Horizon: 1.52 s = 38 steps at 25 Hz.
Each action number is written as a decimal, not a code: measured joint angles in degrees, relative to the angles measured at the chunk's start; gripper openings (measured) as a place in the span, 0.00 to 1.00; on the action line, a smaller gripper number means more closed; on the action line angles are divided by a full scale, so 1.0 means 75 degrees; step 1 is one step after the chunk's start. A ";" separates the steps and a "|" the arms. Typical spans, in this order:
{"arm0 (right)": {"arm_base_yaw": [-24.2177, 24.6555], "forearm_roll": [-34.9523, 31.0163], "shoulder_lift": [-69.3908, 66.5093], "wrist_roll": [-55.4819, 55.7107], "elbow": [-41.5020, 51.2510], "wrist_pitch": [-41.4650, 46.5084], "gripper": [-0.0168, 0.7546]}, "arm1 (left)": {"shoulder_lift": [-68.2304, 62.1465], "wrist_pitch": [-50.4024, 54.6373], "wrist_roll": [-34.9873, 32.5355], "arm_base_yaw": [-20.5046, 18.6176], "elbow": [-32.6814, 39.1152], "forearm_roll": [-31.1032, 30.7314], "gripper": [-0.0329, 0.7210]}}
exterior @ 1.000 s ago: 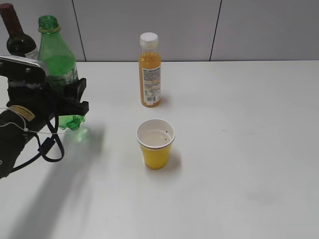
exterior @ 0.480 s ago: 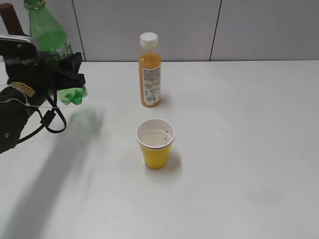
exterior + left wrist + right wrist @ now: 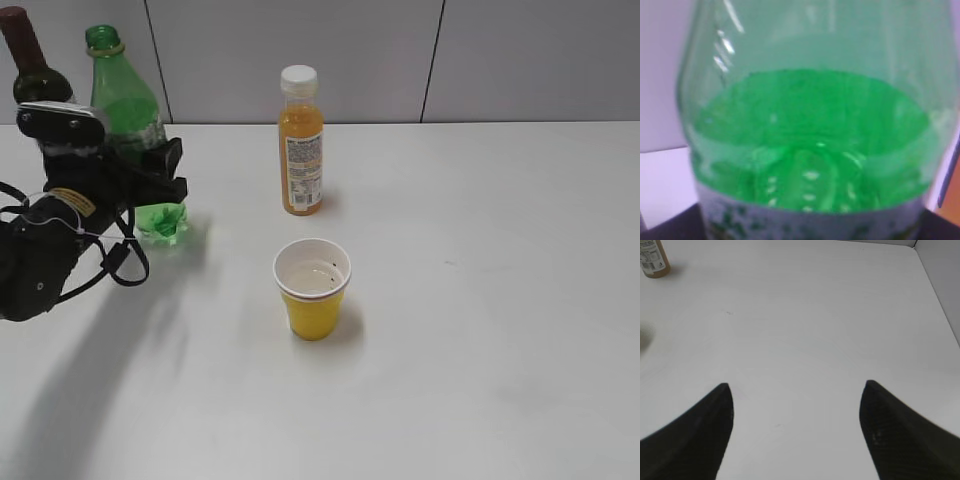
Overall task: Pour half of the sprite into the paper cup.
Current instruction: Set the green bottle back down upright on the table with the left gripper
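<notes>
exterior / sprite: sprite (image 3: 128, 118) is held at the far left of the table (image 3: 480, 300), upright, cap off, just in front of the wine bottle (image 3: 35, 75).
exterior / left gripper: left gripper (image 3: 140, 185) is clamped round the bottle's lower body, at about the label band; bumpy base shows below the fingers.
exterior / handling: looks about half full, so moderate weight; thin plastic should give under squeeze, and liquid will slosh on tilt. Hold at the label band looks sound for a tip-over pour.
exterior / paper cup: paper cup (image 3: 312, 288) stands mid-table, well apart from the sprite. Light and easy to knock; mouth is wide.
exterior / room: bare table between bottle and cup. Juice bottle (image 3: 301, 140) stands behind the cup, near the path; keep the neck in front of it.
left wrist / sprite: sprite (image 3: 810, 140) fills the view; liquid line visible above the label. Fingers not clearly shown here.
right wrist / right gripper: right gripper (image 3: 795, 425) has its fingers spread wide, nothing between them, over bare table.
right wrist / edges: table edge at far right; juice bottle (image 3: 652, 260) at top left corner.
</notes>
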<state>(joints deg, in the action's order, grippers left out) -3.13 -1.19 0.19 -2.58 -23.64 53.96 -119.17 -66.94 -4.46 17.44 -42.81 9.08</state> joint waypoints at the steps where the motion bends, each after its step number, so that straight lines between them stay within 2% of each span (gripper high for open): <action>1: 0.0000 0.0000 0.0000 0.0000 0.0000 0.0000 0.79 | -0.0035 0.0000 0.0040 0.0000 -0.0008 -0.0006 0.64; 6: 0.0000 0.0000 0.0000 0.0000 0.0000 0.0000 0.79 | -0.0269 -0.0026 0.0546 0.0000 -0.0023 -0.0024 0.64; 11: 0.0000 0.0000 0.0000 0.0000 0.0000 0.0000 0.79 | -0.0275 -0.0035 0.0594 0.0000 -0.0023 -0.0034 0.64; 12: 0.0000 0.0000 0.0000 0.0000 0.0000 0.0000 0.79 | -0.0275 -0.0042 0.0594 0.0000 -0.0023 -0.0034 0.67; 16: 0.0000 0.0000 0.0000 0.0000 0.0000 0.0000 0.79 | -0.0275 -0.0204 0.0594 0.0000 -0.0031 -0.0043 0.89; 20: 0.0000 0.0000 0.0000 0.0000 0.0000 0.0000 0.79 | -0.0242 -0.0269 0.0594 0.0000 -0.0031 -0.0035 0.95; 24: 0.0000 0.0000 0.0000 0.0000 0.0000 0.0000 0.79 | 0.0093 -0.0301 0.0594 0.0000 0.0319 -0.0036 0.96; 32: 0.0000 0.0000 0.0000 0.0000 0.0000 0.0000 0.79 | 0.1078 -0.0301 0.0594 0.0009 0.1666 -0.0059 0.95; 38: 0.0000 0.0000 0.0000 0.0000 0.0000 0.0000 0.79 | 0.1816 -0.0301 0.0594 0.0009 0.2384 -0.0048 0.91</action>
<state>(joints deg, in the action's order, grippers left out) -3.13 -1.19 0.19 -2.58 -23.64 53.96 -105.55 -69.19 0.00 17.50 -24.93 8.72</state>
